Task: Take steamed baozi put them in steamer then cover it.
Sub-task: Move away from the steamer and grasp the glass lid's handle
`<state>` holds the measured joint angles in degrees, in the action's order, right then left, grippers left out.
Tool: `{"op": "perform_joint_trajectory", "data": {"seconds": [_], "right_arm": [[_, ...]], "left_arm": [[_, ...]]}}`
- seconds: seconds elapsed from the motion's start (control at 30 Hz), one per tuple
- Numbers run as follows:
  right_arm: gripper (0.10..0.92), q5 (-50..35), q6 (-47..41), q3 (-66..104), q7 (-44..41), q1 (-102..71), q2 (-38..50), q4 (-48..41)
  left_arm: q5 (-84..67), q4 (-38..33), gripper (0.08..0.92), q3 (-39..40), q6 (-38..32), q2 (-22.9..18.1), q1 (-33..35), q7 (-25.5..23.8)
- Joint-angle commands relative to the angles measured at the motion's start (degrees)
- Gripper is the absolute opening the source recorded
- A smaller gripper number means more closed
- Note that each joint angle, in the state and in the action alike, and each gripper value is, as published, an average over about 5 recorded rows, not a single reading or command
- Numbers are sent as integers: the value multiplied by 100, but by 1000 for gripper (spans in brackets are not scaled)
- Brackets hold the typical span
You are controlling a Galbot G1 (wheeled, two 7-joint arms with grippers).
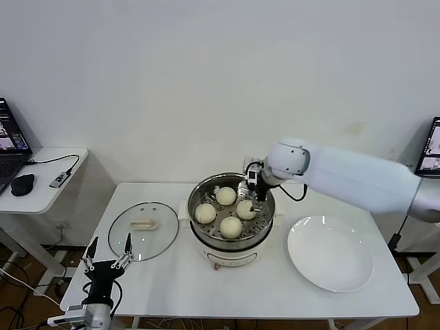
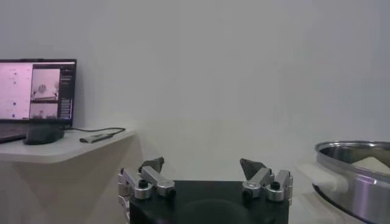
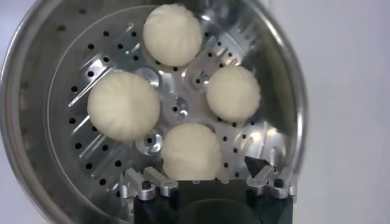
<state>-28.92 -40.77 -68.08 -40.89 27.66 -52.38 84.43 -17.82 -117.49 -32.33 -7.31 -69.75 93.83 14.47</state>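
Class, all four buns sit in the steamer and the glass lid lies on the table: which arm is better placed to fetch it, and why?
Probably the left. The left gripper hangs open just in front of the lid. The right gripper is over the steamer, farther from it.

steamer cut by the left wrist view's edge, one baozi mostly behind its rim, laptop cropped

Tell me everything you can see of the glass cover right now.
The cover is a round clear glass lid with a metal rim and a cream rectangular handle on top. It lies flat, handle up, on the white table, just left of the steamer and apart from it. Nothing touches it; the left hand hovers open at the table's near-left edge.
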Motion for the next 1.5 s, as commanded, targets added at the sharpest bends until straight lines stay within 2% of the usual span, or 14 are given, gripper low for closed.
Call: {"op": "perform_joint_trajectory", "data": {"seconds": [0.03,0.23,0.33,0.43,0.53,0.67,0.8,0.97,1.13,1.3,1.5], "right_arm": [[823,-486,148,709,812,-136,1358,1183],[823,-936,1237,2024,2539,-1781,2438,1913],[823,-724,1949,3547,3295,-3569,2678,2084],[823,-298,2580,5184,3702,-5309,2571,2113],[823,376,3186,6779,3856,-6782,2068,2023],[823,1375,4014,8398,3684,-8169,916,1859],[823,2300,4789,9585,3269,-8994,-290,1767],[823,3106,5178,10986,2737,-9615,-1881,1890],[823,3193,5123,11789,2545,-10284,-2724,2219],[823,2977,5029,12213,2756,-11154,-3050,2534],[823,2407,4543,12711,3319,-11617,-3194,2728]], "left_arm": [[2,0,823,16,7,12,-5,-14],[16,24,823,43,0,9,-24,-39],[31,42,823,55,-5,-6,-24,-51],[40,46,823,61,-8,-28,-21,-54],[53,47,823,65,-20,-59,-19,-48],[100,64,823,72,-58,-98,6,-58],[206,118,823,101,-137,-165,20,-85],[510,231,823,174,-230,-266,-17,3],[1886,457,823,107,26,-124,-154,227],[3742,1117,823,-129,553,468,-546,112],[6407,2166,823,-135,170,1128,-921,-200]]}}
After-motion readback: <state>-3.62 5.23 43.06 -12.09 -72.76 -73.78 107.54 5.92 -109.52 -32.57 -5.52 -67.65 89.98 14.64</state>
